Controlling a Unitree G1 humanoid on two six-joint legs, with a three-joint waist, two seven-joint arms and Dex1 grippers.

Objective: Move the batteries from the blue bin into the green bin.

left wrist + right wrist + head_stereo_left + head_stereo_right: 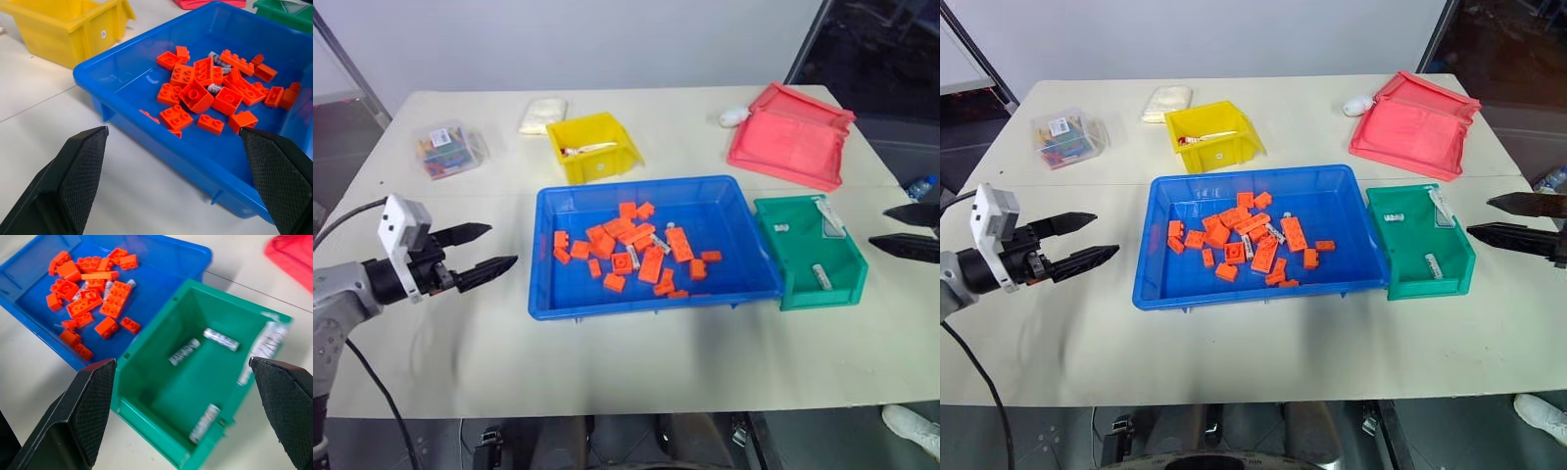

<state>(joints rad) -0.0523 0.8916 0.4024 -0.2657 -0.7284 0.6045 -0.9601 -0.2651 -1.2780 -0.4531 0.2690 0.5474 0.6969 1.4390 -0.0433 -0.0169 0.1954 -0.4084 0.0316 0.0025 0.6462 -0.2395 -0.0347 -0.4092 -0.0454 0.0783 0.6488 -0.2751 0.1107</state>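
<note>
Right tool [908,231]: fingers enter from the frame edge in the head views; wrist and arm cut off.

Batteries [658,242] in the blue bin [570,204]: mostly buried among the orange bricks [646,262]; count cannot be told.

Yellow bin [617,160]: holds a pale item, too small to identify.

Clear box [449,149] on the table [489,343]: multicoloured contents, not resolvable.

White object [734,117] beside the red tray [793,137]: too small to identify.

Bottle [920,186]: cut by the frame edge.

Contents: three batteries [221,339] in one green bin [161,396]; one blue bin [558,294]; one yellow bin [607,162]; one red tray [793,147]; two grippers.
</note>
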